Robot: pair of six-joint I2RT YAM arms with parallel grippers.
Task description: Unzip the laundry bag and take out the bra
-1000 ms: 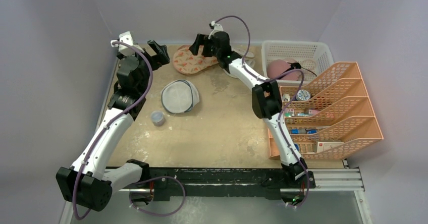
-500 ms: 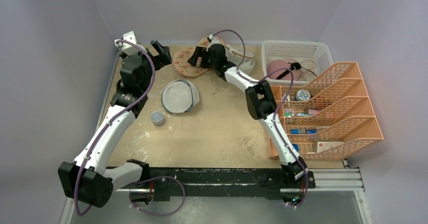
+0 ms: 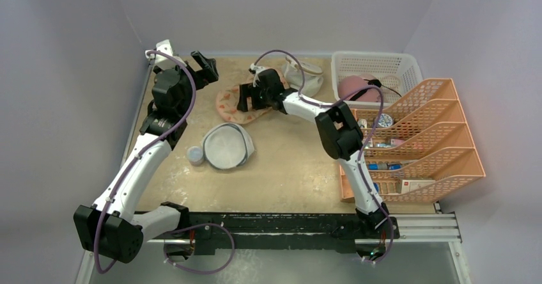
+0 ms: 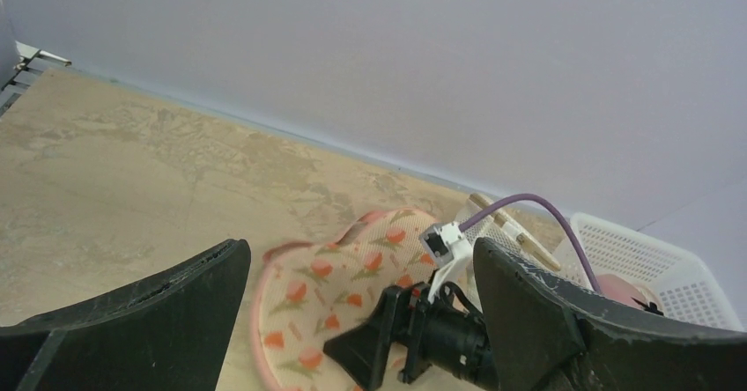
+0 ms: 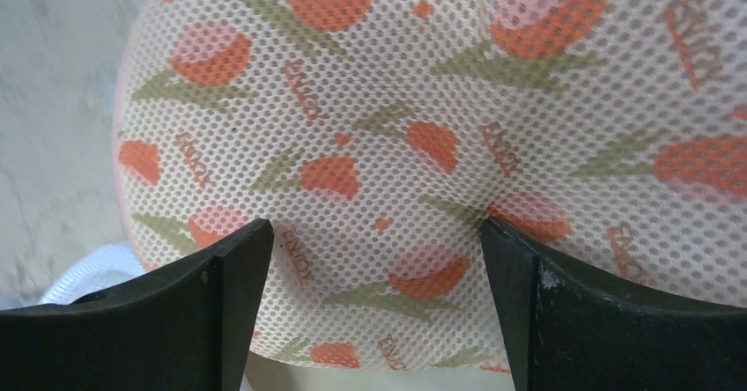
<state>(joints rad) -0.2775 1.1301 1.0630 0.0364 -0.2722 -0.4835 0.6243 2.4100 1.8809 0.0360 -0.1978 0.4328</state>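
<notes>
The laundry bag [image 3: 225,105] lies flat on the table [image 3: 287,162], toward the far side and left of centre. Its long axis runs roughly left to right, with the right end tipped a little farther away. The right gripper [image 3: 245,98] is directly over the bag's middle, reaching in from the right. In the right wrist view its two fingers are spread wide and the printed mesh [image 5: 396,100] fills the space between and beyond them, very close. Whether the tips press on the fabric or hover just above it cannot be told. The left gripper [image 3: 204,66] sits off the bag's far-left end, apart from it, and its fingers are also spread with nothing between them. From there the bag [image 4: 326,290] lies to its right and nearer. The right arm is plainly the closer one, so the coming move probably turns on it pinning or pinching the fabric while the left comes in from the free left end. The zip slider shows in no view. The right gripper covers the bag's centre from above, and the close view shows only mesh and a thin pink edge. The bra is nowhere visible and is presumably zipped inside. The round white mesh pouch [image 3: 225,146] lies nearer, just clear of the bag.
</notes>
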